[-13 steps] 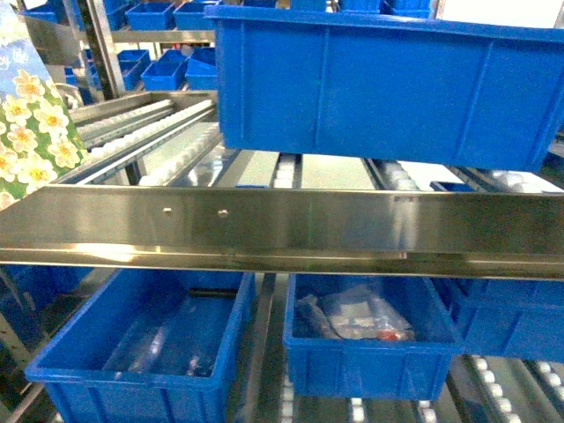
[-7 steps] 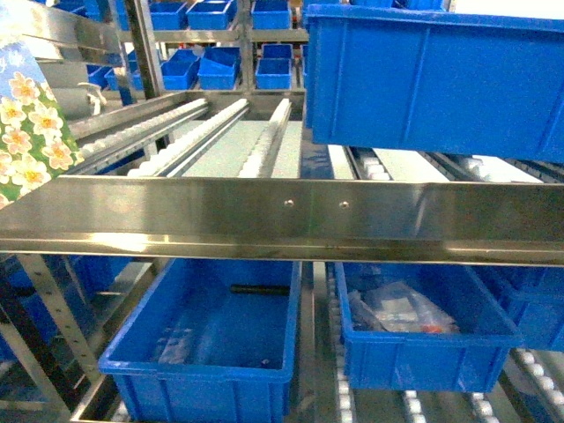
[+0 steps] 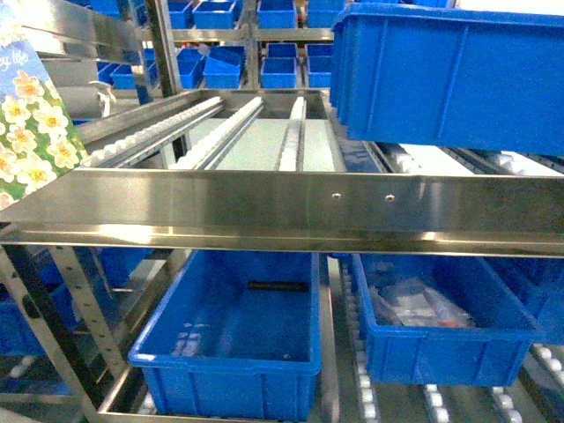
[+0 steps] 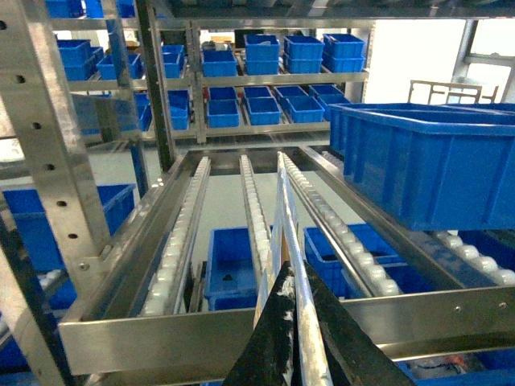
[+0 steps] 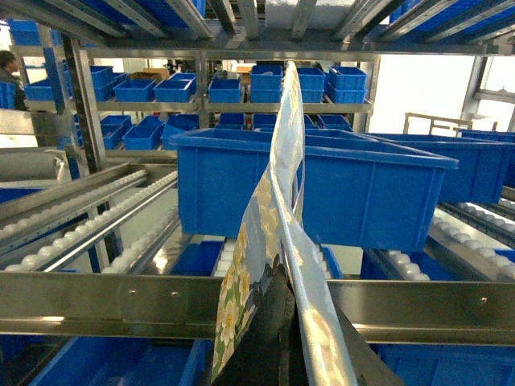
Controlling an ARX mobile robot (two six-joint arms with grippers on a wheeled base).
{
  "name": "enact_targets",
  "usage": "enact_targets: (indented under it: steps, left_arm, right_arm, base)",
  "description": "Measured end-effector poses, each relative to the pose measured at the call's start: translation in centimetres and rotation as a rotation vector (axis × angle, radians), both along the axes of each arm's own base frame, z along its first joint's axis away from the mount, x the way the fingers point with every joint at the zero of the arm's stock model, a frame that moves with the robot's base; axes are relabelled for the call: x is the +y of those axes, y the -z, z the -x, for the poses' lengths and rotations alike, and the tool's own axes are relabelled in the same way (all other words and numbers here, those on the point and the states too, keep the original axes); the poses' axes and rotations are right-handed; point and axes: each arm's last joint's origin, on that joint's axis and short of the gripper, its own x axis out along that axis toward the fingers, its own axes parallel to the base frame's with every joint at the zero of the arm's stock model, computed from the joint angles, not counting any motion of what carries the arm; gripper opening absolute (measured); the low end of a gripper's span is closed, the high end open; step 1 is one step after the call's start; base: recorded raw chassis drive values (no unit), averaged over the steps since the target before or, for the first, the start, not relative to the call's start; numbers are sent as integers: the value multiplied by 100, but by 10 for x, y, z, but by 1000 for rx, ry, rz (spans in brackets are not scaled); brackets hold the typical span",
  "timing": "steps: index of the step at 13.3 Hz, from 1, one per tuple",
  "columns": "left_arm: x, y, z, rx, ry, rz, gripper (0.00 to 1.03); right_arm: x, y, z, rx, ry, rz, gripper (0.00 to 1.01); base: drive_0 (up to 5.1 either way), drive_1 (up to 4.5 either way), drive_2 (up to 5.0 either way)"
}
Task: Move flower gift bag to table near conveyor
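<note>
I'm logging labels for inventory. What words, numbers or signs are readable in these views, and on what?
"y life": pale script at the top of the flower gift bag, cut off by the left edge of the head view, so the reading is uncertain.
Blue bins: no label visible.
Conveyor and steel front rail: no markings, only two rivets.
Wrist views: nothing legible on the bag held by the left end effector or right end effector.

The conveyor (image 3: 238,132) is shiny brushed steel with small white plastic wheels, the bins (image 3: 449,75) are smooth, faintly glossy blue plastic, and the flower gift bag (image 5: 265,241) looks like glossy printed paper, gleaming along its edge.
</note>
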Motion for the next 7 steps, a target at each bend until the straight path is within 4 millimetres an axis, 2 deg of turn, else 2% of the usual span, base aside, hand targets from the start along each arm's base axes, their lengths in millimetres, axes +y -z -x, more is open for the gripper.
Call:
enact_targets:
  steps: [7]
  left_arm:
    - [0, 0, 0, 0, 0, 0, 2]
  right_arm:
    - [0, 0, 0, -2, 0, -1, 2]
  base:
    - [-455, 78, 402]
